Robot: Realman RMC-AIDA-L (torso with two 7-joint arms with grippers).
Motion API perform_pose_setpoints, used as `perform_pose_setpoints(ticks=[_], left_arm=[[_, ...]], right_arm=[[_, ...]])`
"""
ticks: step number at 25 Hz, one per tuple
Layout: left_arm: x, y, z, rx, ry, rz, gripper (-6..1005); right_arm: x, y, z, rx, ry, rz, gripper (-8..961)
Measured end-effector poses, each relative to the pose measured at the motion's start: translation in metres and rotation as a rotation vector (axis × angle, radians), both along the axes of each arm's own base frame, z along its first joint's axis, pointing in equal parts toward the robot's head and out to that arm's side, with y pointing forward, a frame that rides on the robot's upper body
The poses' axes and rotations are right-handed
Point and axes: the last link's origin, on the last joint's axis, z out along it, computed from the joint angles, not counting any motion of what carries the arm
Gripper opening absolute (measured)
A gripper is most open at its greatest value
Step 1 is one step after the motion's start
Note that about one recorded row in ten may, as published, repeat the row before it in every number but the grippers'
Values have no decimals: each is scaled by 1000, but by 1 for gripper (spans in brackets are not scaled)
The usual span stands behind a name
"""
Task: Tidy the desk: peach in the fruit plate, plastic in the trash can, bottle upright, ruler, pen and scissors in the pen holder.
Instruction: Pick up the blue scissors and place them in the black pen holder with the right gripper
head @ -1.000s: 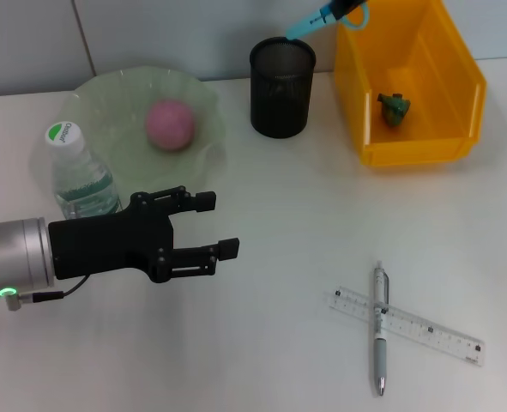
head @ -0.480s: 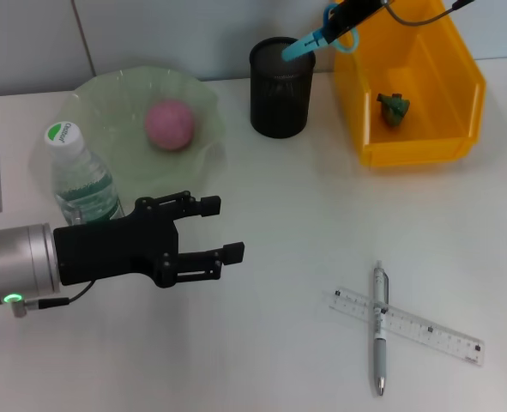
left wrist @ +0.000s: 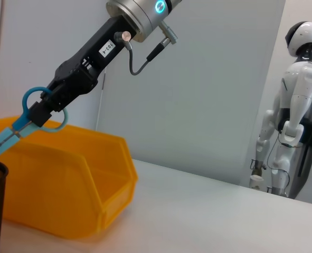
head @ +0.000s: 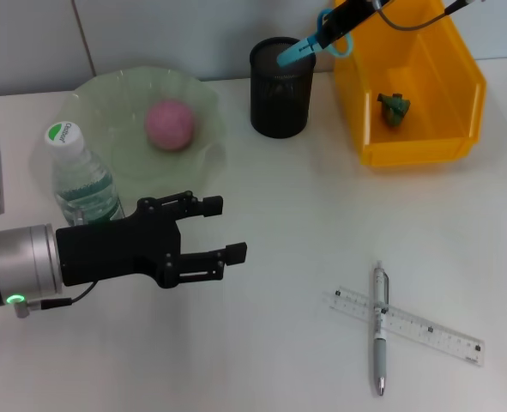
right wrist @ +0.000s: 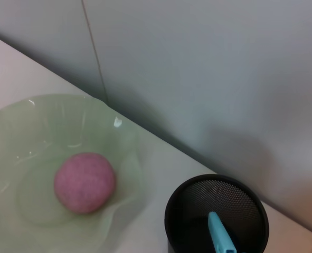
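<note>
Right gripper [left wrist: 39, 113] pinches the blue-handled scissors [head: 309, 45], blade tips dipping into the black mesh pen holder [head: 281, 90] at the far side. Left gripper [head: 223, 228] hovers spread open near the upright bottle [head: 80, 178]. Pen [head: 379, 339] lies across the ruler [head: 407, 325], near right.

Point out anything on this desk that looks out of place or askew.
The pen lies crossed over the ruler on the desk, both outside the pen holder. The right gripper holds the scissors tilted, tip at the holder's mouth. The left gripper hovers open.
</note>
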Motion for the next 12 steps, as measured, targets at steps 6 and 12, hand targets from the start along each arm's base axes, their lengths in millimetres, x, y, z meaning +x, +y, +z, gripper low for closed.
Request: perform_pose_setpoints(ticks=[6, 12], left_arm=[[-2, -2, -1, -4, 4, 6, 807], [-2, -2, 0, -9, 2, 9, 807]], right_arm=[[1, -1, -2, -4, 4, -1, 89], [1, -1, -4, 2, 6, 3, 89]])
